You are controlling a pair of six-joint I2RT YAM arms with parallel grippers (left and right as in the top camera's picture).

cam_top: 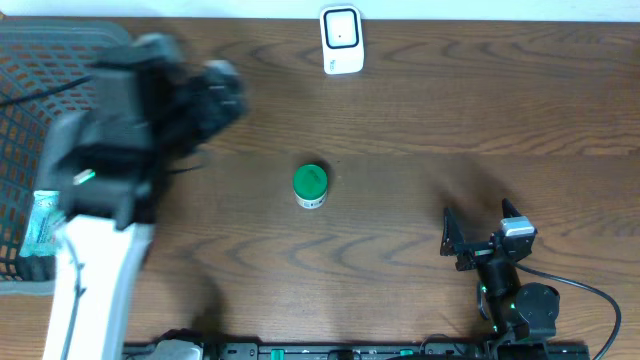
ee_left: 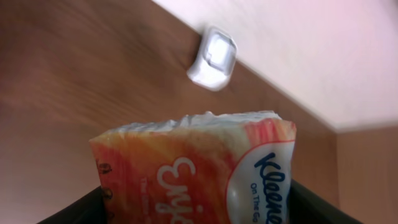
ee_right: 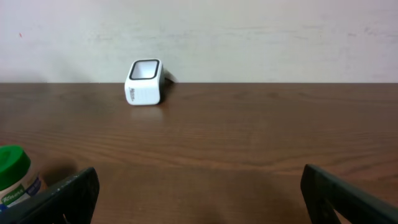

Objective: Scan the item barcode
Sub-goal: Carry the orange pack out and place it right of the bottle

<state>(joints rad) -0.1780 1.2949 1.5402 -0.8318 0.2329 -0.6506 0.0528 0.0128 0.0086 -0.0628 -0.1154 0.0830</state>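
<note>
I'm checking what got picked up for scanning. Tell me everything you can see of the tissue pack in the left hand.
The tissue pack is a soft, glossy plastic pocket pack, orange and red fading to white, with blue Kleenex lettering on a white oval and white script beside it. Its crimped white end points toward the white scanner on the table. The left hand grips it, a dark finger at each lower corner. No barcode shows on this face.
</note>
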